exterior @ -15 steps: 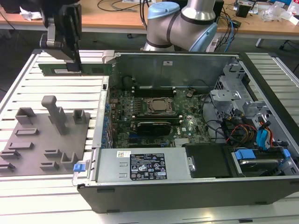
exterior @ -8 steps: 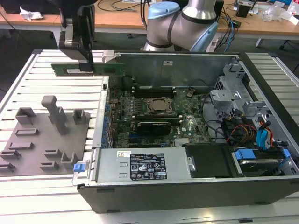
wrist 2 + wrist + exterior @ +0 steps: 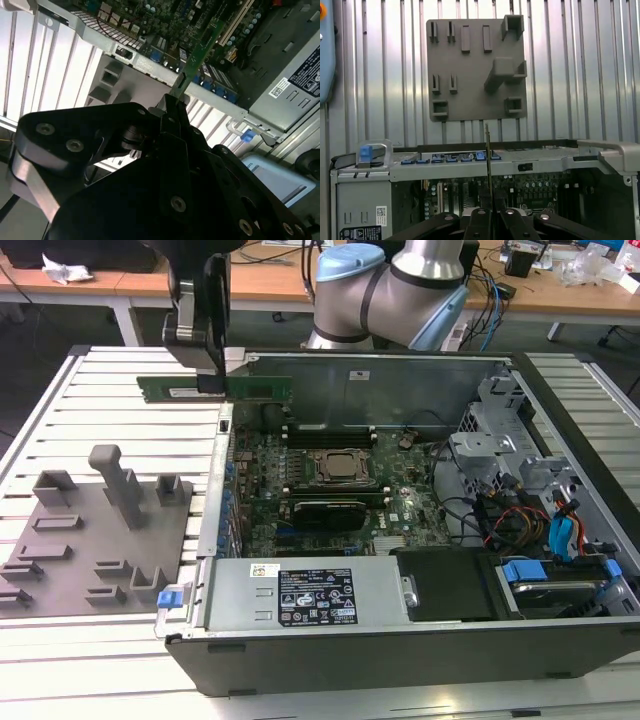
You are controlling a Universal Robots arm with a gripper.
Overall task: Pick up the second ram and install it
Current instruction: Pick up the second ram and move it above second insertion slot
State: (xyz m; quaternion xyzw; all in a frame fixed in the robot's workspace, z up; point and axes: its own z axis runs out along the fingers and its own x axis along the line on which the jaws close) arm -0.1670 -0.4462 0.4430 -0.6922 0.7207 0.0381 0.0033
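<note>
Clamps the second ram (image 3: pixel 262 388) mid-length in the hand (image 3: pixel 212 378), level above a corner of the computer case (image 3: pixel 400 665), well apart from the memory slots (image 3: pixel 330 432). Risks tilting in that narrow pinch, then jamming crooked.

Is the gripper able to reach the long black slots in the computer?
Probably yes. The case is open on top, nothing covers the slots, and the gripper, holding the second ram, hangs above the case's edge.
</note>
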